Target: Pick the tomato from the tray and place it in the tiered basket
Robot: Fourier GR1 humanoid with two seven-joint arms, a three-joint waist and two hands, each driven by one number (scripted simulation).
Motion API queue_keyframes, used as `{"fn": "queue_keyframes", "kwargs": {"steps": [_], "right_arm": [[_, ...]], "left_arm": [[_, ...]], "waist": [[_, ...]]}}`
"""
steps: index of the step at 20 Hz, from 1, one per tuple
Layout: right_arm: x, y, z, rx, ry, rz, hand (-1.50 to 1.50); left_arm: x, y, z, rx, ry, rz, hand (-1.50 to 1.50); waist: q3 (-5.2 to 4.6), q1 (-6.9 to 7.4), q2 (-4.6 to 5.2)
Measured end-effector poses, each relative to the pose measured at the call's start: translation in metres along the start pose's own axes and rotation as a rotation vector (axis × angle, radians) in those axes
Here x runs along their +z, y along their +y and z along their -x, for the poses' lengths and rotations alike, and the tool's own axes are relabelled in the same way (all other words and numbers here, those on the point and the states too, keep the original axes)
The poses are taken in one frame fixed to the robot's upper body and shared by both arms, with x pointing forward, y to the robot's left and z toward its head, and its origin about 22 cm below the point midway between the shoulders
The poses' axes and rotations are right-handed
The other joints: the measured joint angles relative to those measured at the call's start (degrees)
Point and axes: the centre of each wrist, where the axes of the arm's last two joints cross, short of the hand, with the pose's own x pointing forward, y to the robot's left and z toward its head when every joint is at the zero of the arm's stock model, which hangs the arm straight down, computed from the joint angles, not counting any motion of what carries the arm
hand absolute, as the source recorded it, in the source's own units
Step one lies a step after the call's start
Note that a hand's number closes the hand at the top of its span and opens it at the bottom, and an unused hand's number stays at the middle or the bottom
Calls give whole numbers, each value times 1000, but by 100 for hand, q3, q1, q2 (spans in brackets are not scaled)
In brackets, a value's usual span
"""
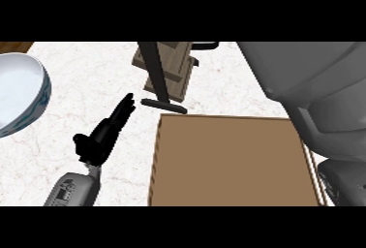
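Observation:
A brown tray point(229, 164) lies flat at the lower middle of the head view, and its visible surface is bare. No tomato shows anywhere. The tiered basket point(177, 65), brown wood with a black post point(156, 72) and a black foot, stands just beyond the tray's far left corner. My left hand point(100, 138) rests left of the tray, open with straight fingers pointing up toward the basket's foot, holding nothing. My right forearm point(322, 87) fills the right side, very close to the camera, and leaves most of the tray's right edge in view. The right hand itself is out of sight.
A large white bowl with a blue rim point(18, 92) sits at the far left edge. The counter's top point(85, 77) is pale marble. A strip of wooden surface point(14, 46) shows at the top left corner.

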Motion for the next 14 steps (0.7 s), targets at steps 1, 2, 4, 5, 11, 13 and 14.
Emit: {"fn": "queue_keyframes", "kwargs": {"steps": [1, 2, 4, 5, 11, 13, 14], "right_arm": [[-1, 4, 0, -16, -1, -9, 150], [-1, 4, -2, -36, 1, -20, 150], [-2, 6, -1, -68, 11, -43, 150], [-3, 7, -1, -93, 23, -55, 150], [-6, 17, 0, -288, 197, -162, -150], [-7, 23, 1, -347, 226, -175, -150], [-7, 21, 0, -371, 233, -175, -150]], "left_arm": [[0, -2, 2, -1, 1, 1, 0], [0, -5, 4, 2, 0, 3, 0], [-1, -3, 2, 1, 4, 4, 0], [0, -2, 2, 0, 3, 4, 0], [1, -3, 4, 2, 11, 0, 0], [3, -2, 5, 3, 12, 4, 0], [1, -2, 4, 2, 12, 0, 0]], "waist": [[1, 2, 3], [1, -4, 1], [1, -3, -3], [2, -1, -6], [4, -18, -25], [3, -18, -24], [3, -29, -18]]}}
